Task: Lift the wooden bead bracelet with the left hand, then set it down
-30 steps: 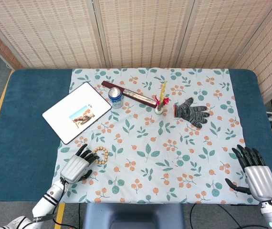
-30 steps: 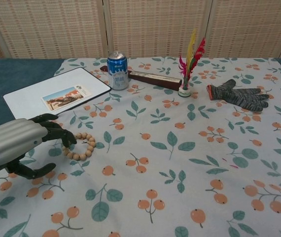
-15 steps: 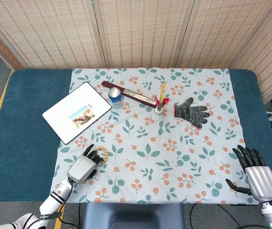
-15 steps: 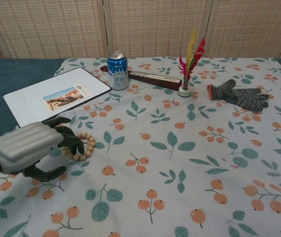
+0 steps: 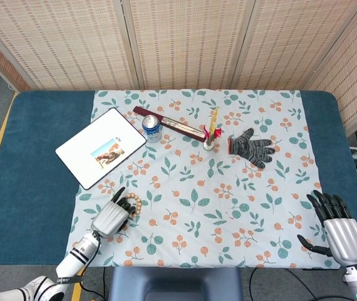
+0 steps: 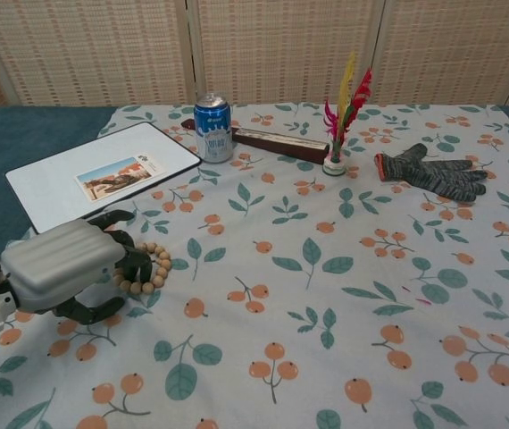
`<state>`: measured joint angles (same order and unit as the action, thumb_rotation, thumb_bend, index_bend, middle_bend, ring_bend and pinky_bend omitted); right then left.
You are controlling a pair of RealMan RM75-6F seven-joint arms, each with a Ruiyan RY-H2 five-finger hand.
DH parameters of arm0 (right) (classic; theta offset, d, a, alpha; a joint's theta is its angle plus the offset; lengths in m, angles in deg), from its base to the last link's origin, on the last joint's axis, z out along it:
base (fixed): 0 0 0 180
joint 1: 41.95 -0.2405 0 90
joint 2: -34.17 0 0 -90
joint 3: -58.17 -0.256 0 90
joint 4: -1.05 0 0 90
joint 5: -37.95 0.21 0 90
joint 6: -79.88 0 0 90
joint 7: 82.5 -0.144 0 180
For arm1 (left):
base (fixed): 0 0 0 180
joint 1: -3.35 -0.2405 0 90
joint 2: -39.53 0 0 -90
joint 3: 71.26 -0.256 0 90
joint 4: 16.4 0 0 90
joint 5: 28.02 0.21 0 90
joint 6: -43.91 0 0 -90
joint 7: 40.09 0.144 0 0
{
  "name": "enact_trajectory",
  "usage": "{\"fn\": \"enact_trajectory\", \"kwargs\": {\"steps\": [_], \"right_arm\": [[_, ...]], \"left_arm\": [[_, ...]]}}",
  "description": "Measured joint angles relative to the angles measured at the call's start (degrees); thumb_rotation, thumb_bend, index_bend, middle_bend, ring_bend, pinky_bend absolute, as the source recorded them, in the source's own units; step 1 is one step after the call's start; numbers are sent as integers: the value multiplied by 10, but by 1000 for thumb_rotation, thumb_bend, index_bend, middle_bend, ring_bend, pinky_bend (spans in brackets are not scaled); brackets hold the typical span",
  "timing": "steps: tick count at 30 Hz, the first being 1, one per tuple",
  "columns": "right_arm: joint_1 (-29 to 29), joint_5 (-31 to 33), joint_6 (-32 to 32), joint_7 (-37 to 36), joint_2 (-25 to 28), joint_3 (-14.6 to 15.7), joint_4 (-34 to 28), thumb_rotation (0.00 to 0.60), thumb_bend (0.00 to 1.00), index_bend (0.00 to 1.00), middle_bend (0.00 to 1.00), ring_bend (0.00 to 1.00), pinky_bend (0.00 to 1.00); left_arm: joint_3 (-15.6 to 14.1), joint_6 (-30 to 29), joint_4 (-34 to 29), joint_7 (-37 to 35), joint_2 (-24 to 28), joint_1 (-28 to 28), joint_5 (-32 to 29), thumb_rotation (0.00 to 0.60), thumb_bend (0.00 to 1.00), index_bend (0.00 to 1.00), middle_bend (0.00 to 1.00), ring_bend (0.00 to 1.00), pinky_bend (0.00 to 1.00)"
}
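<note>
The wooden bead bracelet (image 5: 135, 203) (image 6: 154, 268) lies flat on the floral cloth near the front left. My left hand (image 5: 111, 216) (image 6: 62, 268) hovers low over its left side. The dark fingers (image 6: 135, 261) curl onto the near-left beads and hide them. The thumb sits apart below, on the cloth, so the bracelet is not gripped. My right hand (image 5: 340, 233) hovers over the table's front right corner, fingers spread and holding nothing; only the head view shows it.
A white board with a photo (image 5: 100, 153) (image 6: 94, 174) lies behind the bracelet. Further back stand a blue can (image 5: 151, 128) (image 6: 212, 127), a dark wooden bar (image 5: 169, 122), a feather shuttlecock (image 5: 211, 132) (image 6: 339, 116) and a grey knit glove (image 5: 252, 146) (image 6: 429, 172).
My left hand has lowered over the bracelet, and its fingers now cover the near-left beads. The bracelet has stayed on the cloth. The right hand is unmoved.
</note>
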<state>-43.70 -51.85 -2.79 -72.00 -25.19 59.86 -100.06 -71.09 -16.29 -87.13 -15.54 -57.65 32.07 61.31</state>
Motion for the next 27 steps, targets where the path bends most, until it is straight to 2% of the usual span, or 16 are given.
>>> {"fn": "enact_trajectory", "kwargs": {"steps": [7, 11, 17, 23, 27], "right_arm": [[1, 0, -1, -2, 1, -1, 0, 373, 184, 0, 0, 0, 0], [1, 0, -2, -3, 2, -1, 0, 371, 184, 0, 0, 0, 0], [2, 3, -4, -4, 3, -2, -1, 373, 184, 0, 0, 0, 0], [1, 8, -2, -7, 4, -4, 0, 372, 184, 0, 0, 0, 0], [1, 9, 0, -14, 7, -4, 0, 373, 184, 0, 0, 0, 0]], "left_arm": [[7, -21, 8, 27, -12, 1, -4, 600, 497, 620, 723, 452, 61], [22, -37, 13, 18, -21, 2, -10, 600, 552, 655, 759, 472, 68], [67, -21, 5, -3, -19, 17, -59, 600, 572, 657, 761, 472, 71], [135, 36, -27, -6, 1, 44, -171, 600, 598, 648, 757, 472, 78], [187, 84, -60, 1, 33, 67, -299, 600, 648, 640, 756, 472, 90]]}}
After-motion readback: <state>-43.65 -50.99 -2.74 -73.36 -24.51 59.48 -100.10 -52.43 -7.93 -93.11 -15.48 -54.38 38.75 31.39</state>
